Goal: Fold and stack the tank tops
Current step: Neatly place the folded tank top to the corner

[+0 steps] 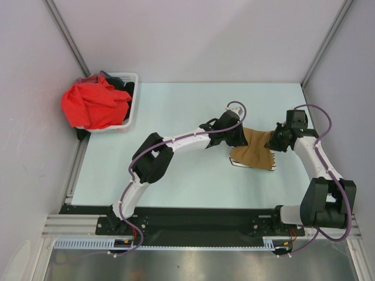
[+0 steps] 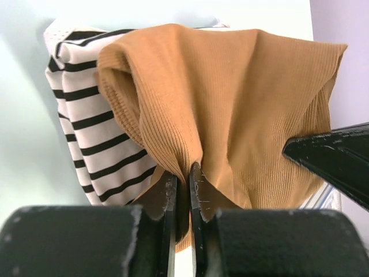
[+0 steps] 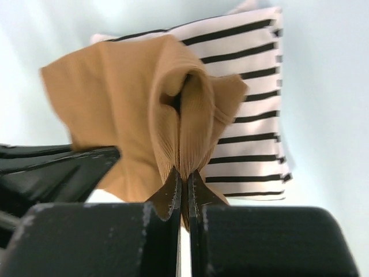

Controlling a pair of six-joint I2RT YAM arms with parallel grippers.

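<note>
Tank top (image 2: 242,98), tan, pinched: left claw (image 2: 183,173), right claw (image 3: 181,176).

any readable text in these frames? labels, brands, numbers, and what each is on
None readable in any view.
tan tank top: no tag or print showing.
striped tank top: stripes only, no text.
laundry basket: no label visible from the top view.
left tool and right tool: plain black, no markings.
</note>
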